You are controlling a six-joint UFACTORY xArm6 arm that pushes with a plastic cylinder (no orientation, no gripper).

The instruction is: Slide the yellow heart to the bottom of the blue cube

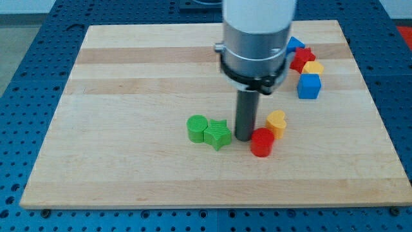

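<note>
1. Nearest the view's bottom, the red cylinder stands just right of my tip, touching or nearly touching the yellow heart behind it; it sits close enough to be dragged along by any careless push.
2. My tip rests on the board between the green star and the red cylinder; there is no gripper, only the rod, so nothing is held; it stands left of the heart and slightly below it, a place suited to shoving it rightward, I judge.
3. The green cylinder touches the green star on its left; both lie out of the likely path.
4. The yellow heart lies well apart from the blue cube, below it and to its left; the spot under the cube looks free.
5. Farthest, a yellow block, a red block and a blue block cluster above the cube; the arm partly hides them.
</note>
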